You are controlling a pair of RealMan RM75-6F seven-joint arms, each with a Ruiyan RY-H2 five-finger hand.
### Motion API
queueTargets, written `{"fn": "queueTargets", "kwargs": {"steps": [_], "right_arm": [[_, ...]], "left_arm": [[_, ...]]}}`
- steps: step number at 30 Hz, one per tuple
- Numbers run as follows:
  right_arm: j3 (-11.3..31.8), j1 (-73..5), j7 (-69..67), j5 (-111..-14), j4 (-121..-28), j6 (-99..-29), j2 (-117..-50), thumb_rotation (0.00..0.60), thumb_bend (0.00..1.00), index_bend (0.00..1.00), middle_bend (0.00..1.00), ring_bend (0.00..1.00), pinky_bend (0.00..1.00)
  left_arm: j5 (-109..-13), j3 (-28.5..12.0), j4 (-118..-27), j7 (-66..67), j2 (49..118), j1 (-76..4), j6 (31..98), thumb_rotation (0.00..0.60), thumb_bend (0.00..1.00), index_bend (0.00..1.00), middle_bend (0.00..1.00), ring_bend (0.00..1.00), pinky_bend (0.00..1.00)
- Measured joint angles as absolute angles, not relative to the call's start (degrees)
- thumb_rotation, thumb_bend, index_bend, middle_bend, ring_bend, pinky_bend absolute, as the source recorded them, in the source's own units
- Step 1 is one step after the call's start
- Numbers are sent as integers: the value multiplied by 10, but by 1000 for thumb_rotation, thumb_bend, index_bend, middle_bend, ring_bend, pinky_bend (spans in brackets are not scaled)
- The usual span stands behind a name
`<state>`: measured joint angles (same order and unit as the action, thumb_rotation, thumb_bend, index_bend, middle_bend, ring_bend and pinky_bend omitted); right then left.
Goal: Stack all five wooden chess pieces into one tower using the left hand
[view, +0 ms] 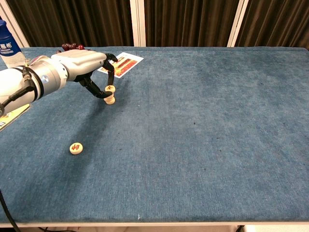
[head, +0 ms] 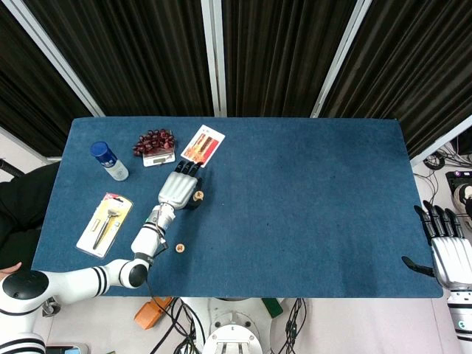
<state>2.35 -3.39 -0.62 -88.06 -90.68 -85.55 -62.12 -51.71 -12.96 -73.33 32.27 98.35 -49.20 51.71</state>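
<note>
A short stack of round wooden chess pieces (view: 110,99) stands on the blue table left of centre, also seen from the head view as the stack (head: 197,195). My left hand (view: 79,65) reaches over it, and its fingertips (view: 111,79) pinch the top piece (view: 110,88), which sits on the stack. From above, the left hand (head: 175,190) lies just left of the stack and hides its lower pieces. One loose wooden piece (view: 76,148) with a red mark lies flat nearer the front edge, the same loose piece (head: 179,248). My right hand (head: 450,254) rests open off the table's right edge.
A printed card (view: 120,64) lies just behind the stack. Grapes on a small scale (head: 154,141), a blue-capped bottle (head: 108,160) and a packaged tool (head: 105,223) sit along the table's left side.
</note>
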Motion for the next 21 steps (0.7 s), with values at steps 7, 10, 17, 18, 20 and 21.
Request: {"fn": "queueTargets", "kwargs": {"steps": [7,10,17,18,20,21], "right_arm": [[24,-34,-7,-880,-906,-855,-621,600,172,0,0,0,0],[24,-34,-8,-880,-906,-855,-621,600,173,0,0,0,0],[24,-34,-8,-880,-906,-854,-621,600,172,0,0,0,0],[24,-34,-8,-880,-905,-855,-621,600,172,0,0,0,0],[24,-34,-9,-879,-905,-855,-621,600,172,0,0,0,0],[24,-33,-9,-879,-905,-855,-621,600,172,0,0,0,0]], "left_arm": [[-509,-125,-737,330,980,-496,519,552,330,477,7,0,0],[-506,-123,-738,330,978,-496,520,552,328,471,7,0,0],[-500,-120,-739,331,976,-499,521,552,323,457,0,0,0],[-499,-120,-739,331,976,-499,521,552,323,456,0,0,0],[-497,-119,-740,331,976,-500,521,552,322,452,0,0,0],[-497,-118,-740,331,975,-500,521,552,321,449,0,0,0]]}}
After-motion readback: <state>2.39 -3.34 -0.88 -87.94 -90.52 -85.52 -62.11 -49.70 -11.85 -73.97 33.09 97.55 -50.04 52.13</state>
